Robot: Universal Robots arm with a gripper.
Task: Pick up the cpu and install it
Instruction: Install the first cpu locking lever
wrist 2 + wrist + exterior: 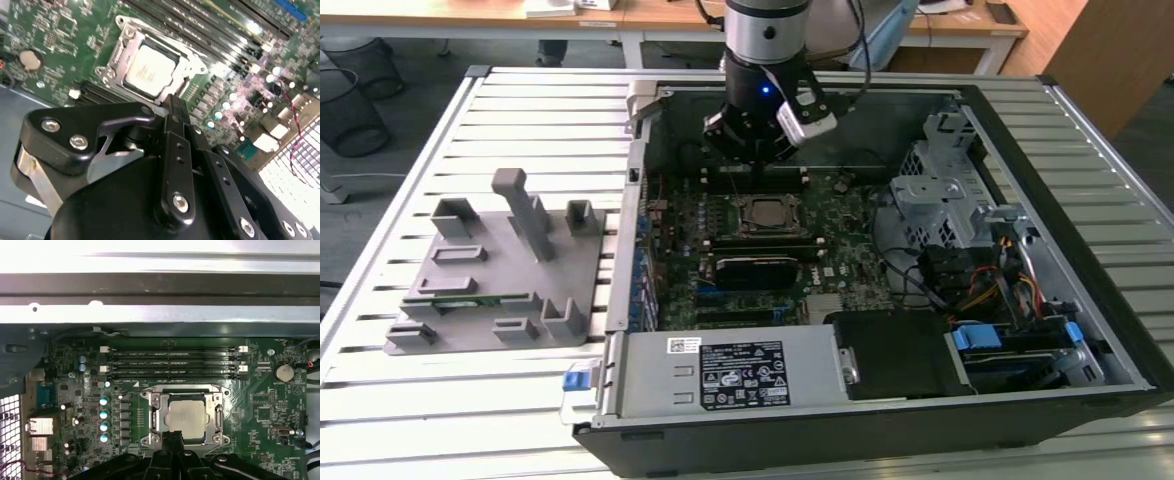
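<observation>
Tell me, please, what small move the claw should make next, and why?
Probably lift straight up, slowly. The small square silvery-grey cpu already lies flat inside the metal socket frame on the green motherboard, and the black claw, shut and holding nothing, hangs close over the frame's edge, so sideways motion may strike it.

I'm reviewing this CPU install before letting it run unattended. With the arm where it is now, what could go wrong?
1. The silvery square cpu already lies in the metal-framed socket; I cannot tell whether it sits flat, so it might be seated askew.
2. The black gripper hangs just beside the socket, so any sideways drift might scrape its frame.
3. The black memory slots lie next to the socket, near the gripper, and could be clipped.
</observation>
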